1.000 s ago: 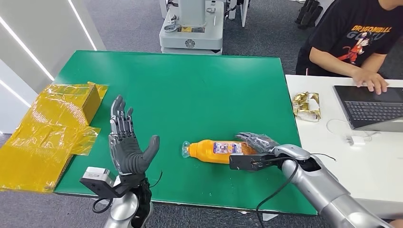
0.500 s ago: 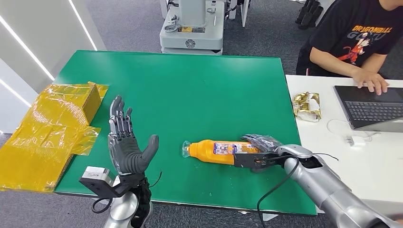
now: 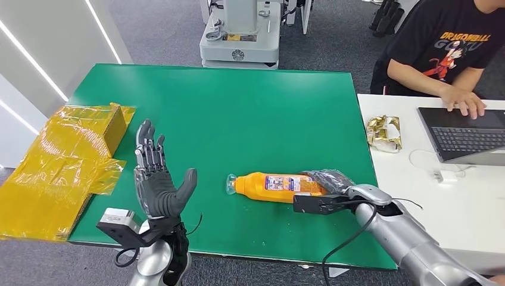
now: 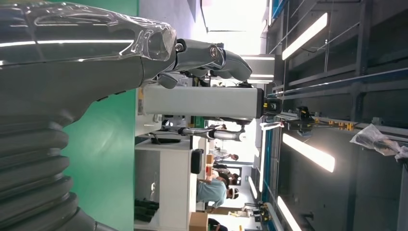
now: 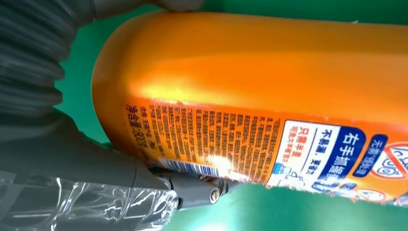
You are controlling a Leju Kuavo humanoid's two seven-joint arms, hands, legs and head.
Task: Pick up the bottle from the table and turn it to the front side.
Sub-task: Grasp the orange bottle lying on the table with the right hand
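Note:
An orange bottle (image 3: 271, 186) with a clear cap and a blue-and-white label lies on its side on the green table (image 3: 238, 107), cap pointing left. My right hand (image 3: 330, 182) grips its base end, fingers wrapped over the top and thumb along the near side. The right wrist view has the bottle (image 5: 250, 72) very close, its printed label facing the camera, with my thumb (image 5: 72, 163) against it. My left hand (image 3: 156, 182) is raised near the table's front left, fingers up and spread, holding nothing. It is apart from the bottle. The left wrist view looks past the left hand (image 4: 72, 72).
A yellow plastic-wrapped box (image 3: 65, 161) lies at the table's left edge. To the right stands a white table with a laptop (image 3: 470, 134) and a gold wrapper (image 3: 384, 132), where a person (image 3: 452, 47) sits typing. A grey machine base (image 3: 241, 36) stands beyond the far edge.
My right hand has closed further around the bottle's base, and the bottle has shifted slightly left and away. The left hand has barely moved.

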